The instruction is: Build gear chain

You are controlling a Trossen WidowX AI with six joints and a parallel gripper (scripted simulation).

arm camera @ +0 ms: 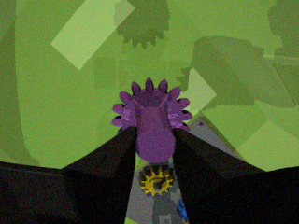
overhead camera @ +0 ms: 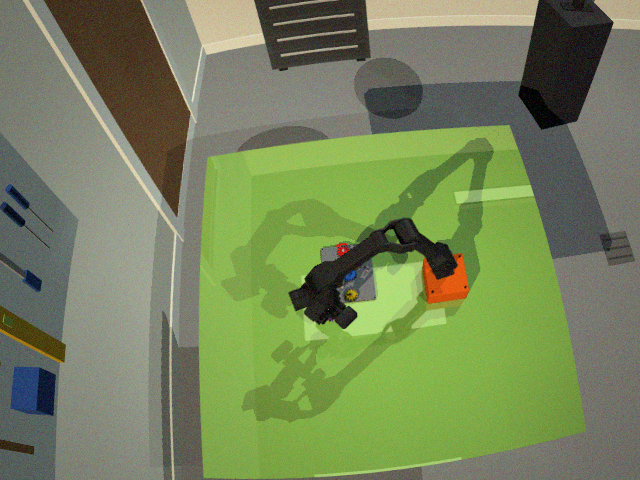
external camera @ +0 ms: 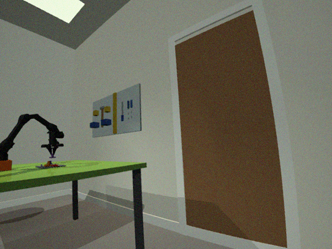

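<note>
On the surface (overhead camera: 413,372) (external camera: 110,167), with the grey board (overhead camera: 368,289) (arm camera: 202,127) as landmark, your fingers (external camera: 52,155), nearly closed, grip the purple gear (external camera: 52,156) (arm camera: 149,105) above and beside it, unplaced, while blue (overhead camera: 350,275) (arm camera: 182,210), red (overhead camera: 342,249) and yellow gears (overhead camera: 351,294) (arm camera: 156,181) sit on it.

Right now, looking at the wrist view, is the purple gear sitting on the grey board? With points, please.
No, the purple gear (external camera: 52,156) (arm camera: 150,107) hangs from the claw (external camera: 52,155) (arm camera: 153,134), above the table (external camera: 95,166) (arm camera: 56,112).
</note>
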